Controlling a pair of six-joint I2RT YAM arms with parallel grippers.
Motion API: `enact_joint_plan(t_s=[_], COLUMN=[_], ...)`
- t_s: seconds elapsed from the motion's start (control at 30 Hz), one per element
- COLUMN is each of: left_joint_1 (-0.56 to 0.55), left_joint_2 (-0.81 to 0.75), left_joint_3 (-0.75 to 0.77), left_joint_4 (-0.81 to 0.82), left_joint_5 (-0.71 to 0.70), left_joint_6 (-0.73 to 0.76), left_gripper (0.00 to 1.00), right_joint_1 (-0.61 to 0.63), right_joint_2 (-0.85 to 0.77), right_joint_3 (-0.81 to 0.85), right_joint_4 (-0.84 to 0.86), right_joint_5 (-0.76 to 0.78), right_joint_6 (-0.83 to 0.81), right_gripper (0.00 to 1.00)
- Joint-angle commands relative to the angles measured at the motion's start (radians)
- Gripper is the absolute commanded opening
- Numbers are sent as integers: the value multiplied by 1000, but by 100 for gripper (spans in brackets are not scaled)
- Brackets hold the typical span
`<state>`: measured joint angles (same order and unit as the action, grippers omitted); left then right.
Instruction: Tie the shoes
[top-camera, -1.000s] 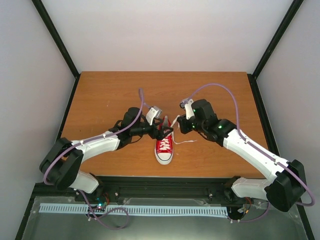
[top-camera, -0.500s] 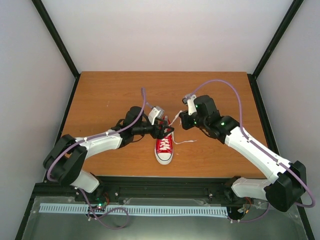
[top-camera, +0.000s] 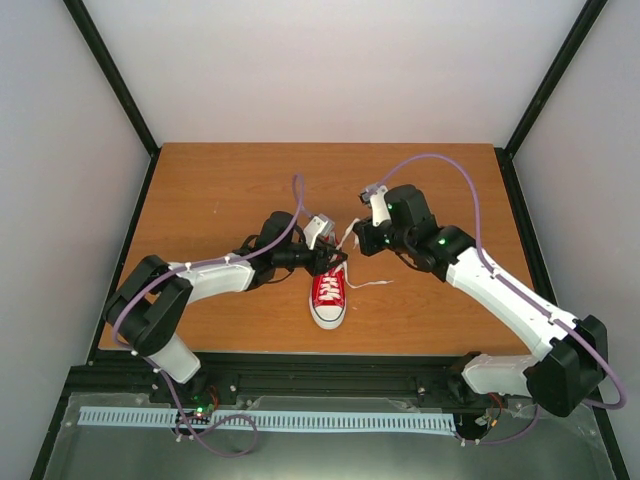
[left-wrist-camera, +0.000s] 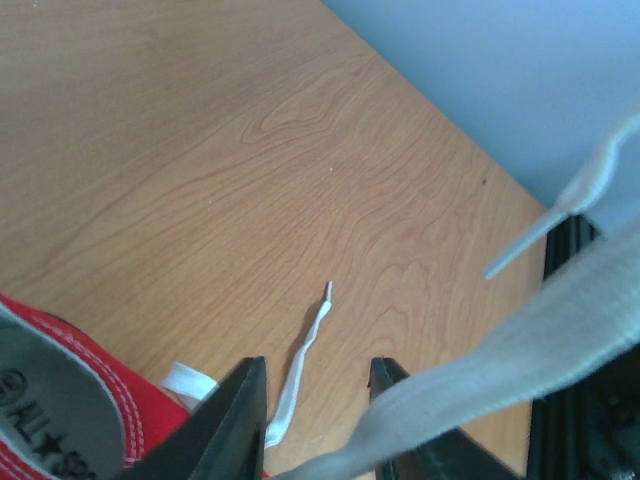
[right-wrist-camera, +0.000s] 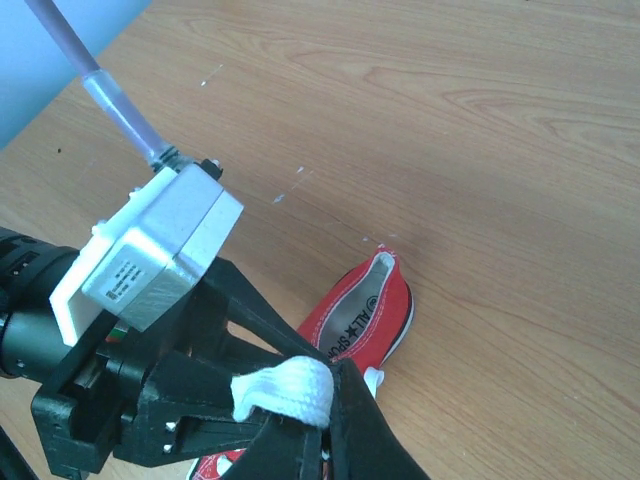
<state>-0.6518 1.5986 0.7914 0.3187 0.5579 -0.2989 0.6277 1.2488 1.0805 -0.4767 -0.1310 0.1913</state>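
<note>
Right fingers (right-wrist-camera: 362, 432) pinching white lace (right-wrist-camera: 285, 390), left fingers (left-wrist-camera: 228, 425) slightly apart beside red sneaker (top-camera: 328, 291), lace crossing them

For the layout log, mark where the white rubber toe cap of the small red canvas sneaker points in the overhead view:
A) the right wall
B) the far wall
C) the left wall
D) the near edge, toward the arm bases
D: overhead, the small red canvas sneaker lies with its white rubber toe cap nearest the arm bases.

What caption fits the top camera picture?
Shoe-tying time: right gripper pinches a white lace of the red sneaker, left gripper close by.
</note>
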Motion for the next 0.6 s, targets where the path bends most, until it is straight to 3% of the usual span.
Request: enact_joint_plan(t_s=[0.0,0.07,0.3,0.33,0.37,0.4,0.47,0.57], left_joint_1=[1,2,6,6,6,7,9,14], left_joint_2=[2,-22,-48,-43,-42,-38,-31,-27], left_joint_3=[28,9,-4,4,11,22,45,58], left_joint_4=[46,45,-92,-123,-139,-159,-198,-233], left_joint_5=[12,-28,-147,-145,-144,-144,-136,-139], left_joint_6=[-13,-35,-119,-123,-122,-117,-101,-95], left_gripper=[21,11,1,1,1,1,1,1], right_joint_1=[-8,-8,-36,-60,-73,-88,-105,-132], right_joint_2=[22,40,231,310,340,363,370,304], right_joint_3=[36,44,114,149,167,178,172,81], right_joint_4=[-2,2,55,57,48,30,2,-13], right_joint_5=[-7,9,50,55,67,89,135,151], right_joint_6=[11,14,72,97,106,115,141,191], right_gripper=[3,3,6,46,68,79,88,91])
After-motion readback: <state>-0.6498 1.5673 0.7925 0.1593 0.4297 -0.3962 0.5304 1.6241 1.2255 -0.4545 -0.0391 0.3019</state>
